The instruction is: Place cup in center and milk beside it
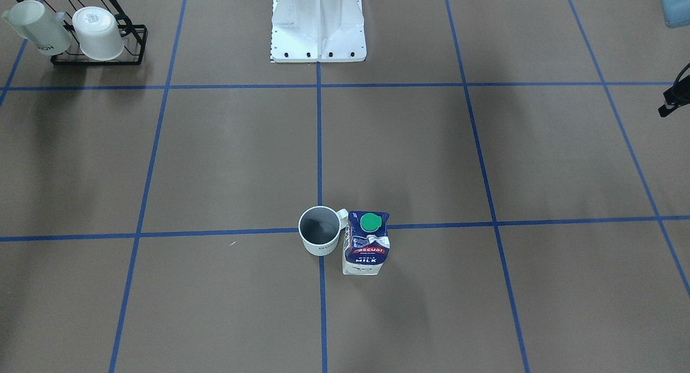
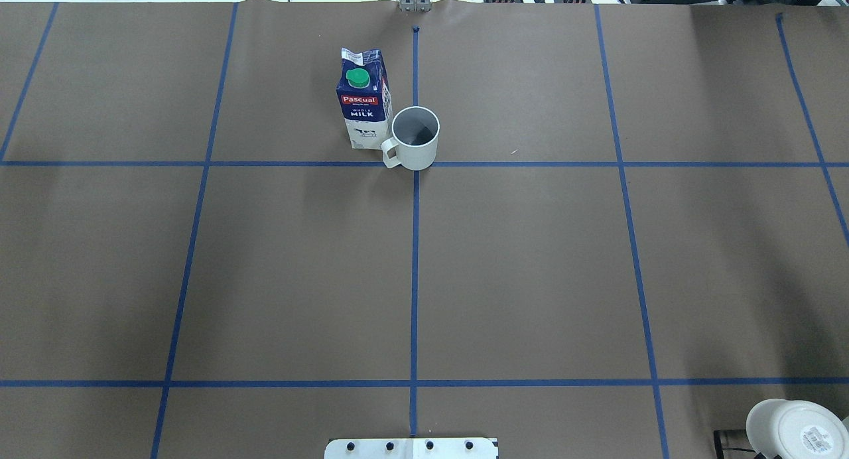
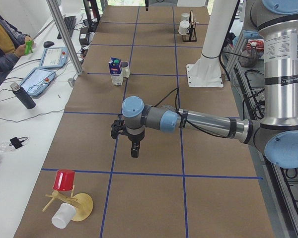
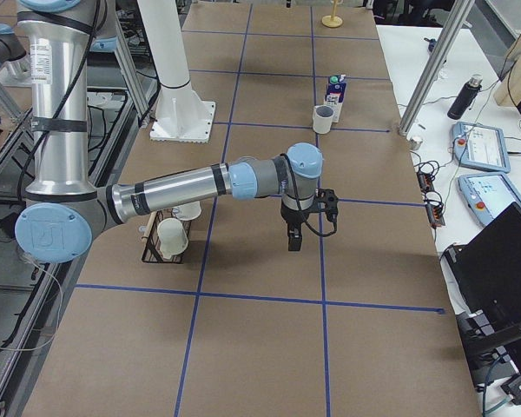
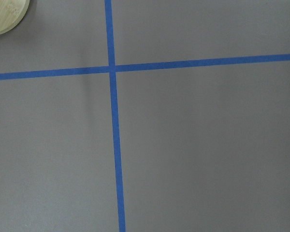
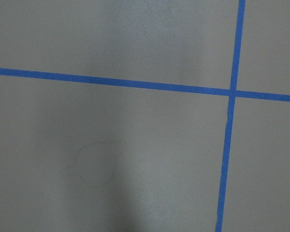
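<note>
Cup (image 2: 416, 137) and milk (image 2: 363, 101), one each, stand side by side; whether left gripper (image 3: 134, 150) or right gripper (image 4: 293, 241) is open, cannot tell.

Crossed blue tape (image 6: 230, 92) on brown paper (image 6: 111, 169)

Robot lab: taped-grid table (image 2: 530, 280), teach pendants (image 3: 37, 81), operator (image 3: 2, 37).

Glossy cup (image 2: 415, 150), matt paper table (image 2: 530, 280)
</note>
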`<action>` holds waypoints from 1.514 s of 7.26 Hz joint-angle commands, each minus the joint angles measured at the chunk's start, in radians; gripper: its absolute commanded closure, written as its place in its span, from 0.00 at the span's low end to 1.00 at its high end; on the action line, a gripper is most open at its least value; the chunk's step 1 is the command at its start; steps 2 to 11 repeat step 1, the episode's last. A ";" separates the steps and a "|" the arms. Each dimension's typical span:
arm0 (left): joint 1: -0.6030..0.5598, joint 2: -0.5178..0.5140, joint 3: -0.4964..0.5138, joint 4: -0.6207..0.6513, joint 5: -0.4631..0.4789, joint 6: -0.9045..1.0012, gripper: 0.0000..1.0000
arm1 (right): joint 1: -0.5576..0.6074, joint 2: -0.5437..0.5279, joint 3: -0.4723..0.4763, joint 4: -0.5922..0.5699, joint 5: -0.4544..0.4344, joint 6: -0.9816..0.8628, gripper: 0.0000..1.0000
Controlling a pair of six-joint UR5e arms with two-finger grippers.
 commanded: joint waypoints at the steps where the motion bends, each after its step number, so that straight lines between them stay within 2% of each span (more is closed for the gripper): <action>1: 0.000 -0.008 -0.002 -0.002 0.000 0.000 0.02 | 0.000 0.003 -0.002 0.000 -0.001 0.000 0.00; 11: 0.000 -0.008 -0.002 -0.002 0.000 0.000 0.02 | 0.000 0.003 -0.002 0.000 -0.001 0.000 0.00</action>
